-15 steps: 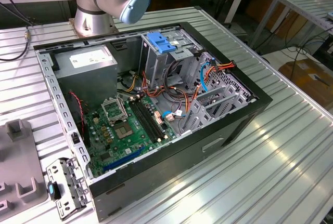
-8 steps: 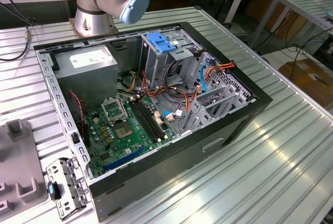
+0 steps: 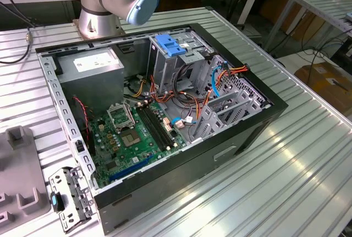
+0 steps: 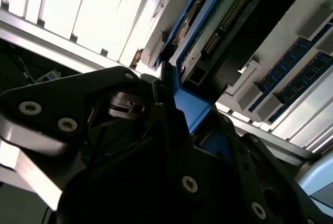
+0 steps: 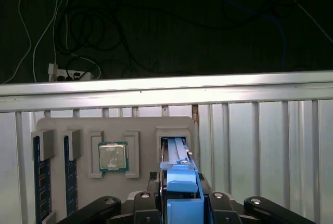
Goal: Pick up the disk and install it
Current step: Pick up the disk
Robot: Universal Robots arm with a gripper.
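Black gripper pinches the blue-framed grey metal disk standing in the grey plastic tray (pick-up step, I judge); freeing it needs a straight pull.

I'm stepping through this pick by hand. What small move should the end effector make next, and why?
Probably a straight lift out of the slot: the end effector looks closed on the blue frame of the disk, which stands in a slot of the grey holder.
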